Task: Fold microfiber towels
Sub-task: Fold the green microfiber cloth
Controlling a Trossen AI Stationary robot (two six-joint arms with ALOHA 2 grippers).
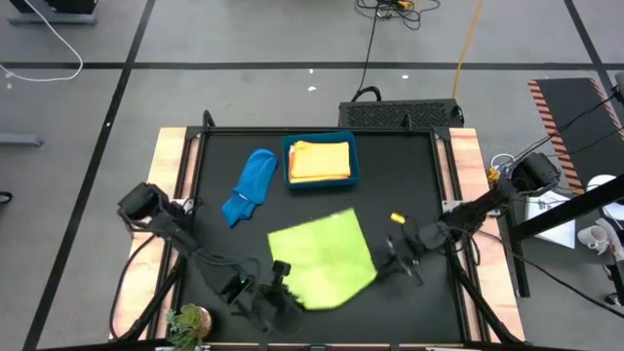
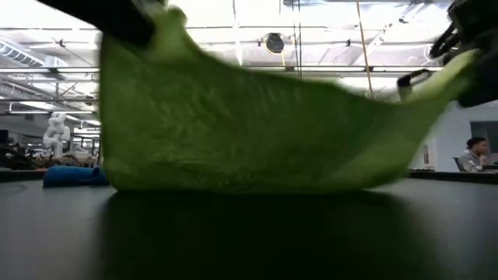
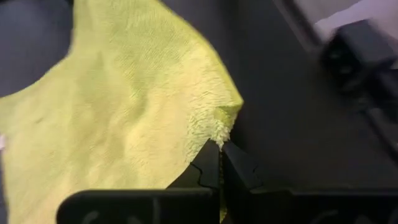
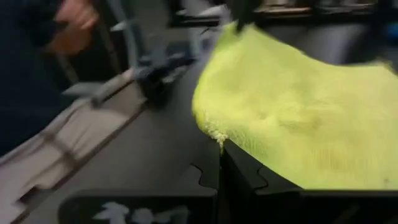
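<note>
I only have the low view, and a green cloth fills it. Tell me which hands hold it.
Observer: Both. The left hand is shut on one corner of the lime green towel, seen from its wrist camera.
Operator: Confirm the right one.
Observer: The right hand is shut on another corner of the towel; from above, that is on the opposite side.
Operator: Report where the other towels are.
Observer: From above, the blue towel lies crumpled on the table's far left part. Folded yellow and orange towels sit inside the teal bin beside it.
</note>
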